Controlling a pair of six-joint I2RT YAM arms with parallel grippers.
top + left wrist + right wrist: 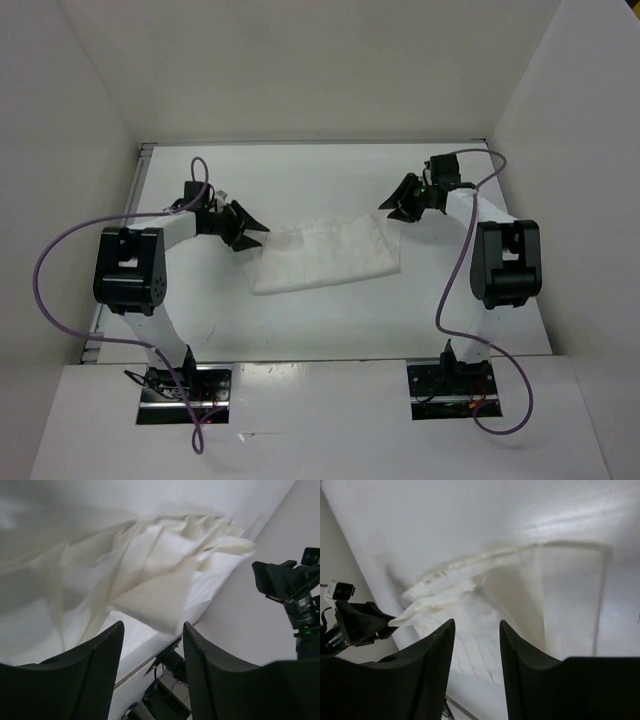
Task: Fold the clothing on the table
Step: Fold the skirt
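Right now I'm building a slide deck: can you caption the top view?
Left claw and right claw open at either end of the white clothing lying on the table.

Boxed in at the back and both sides by plain matte white upright wall panels (300, 70). Along the left edge, a thin silvery metal rail (140, 170); in front, a flat white board (320, 430). Soft even light, faint glare on the smooth white worktop (330, 320).
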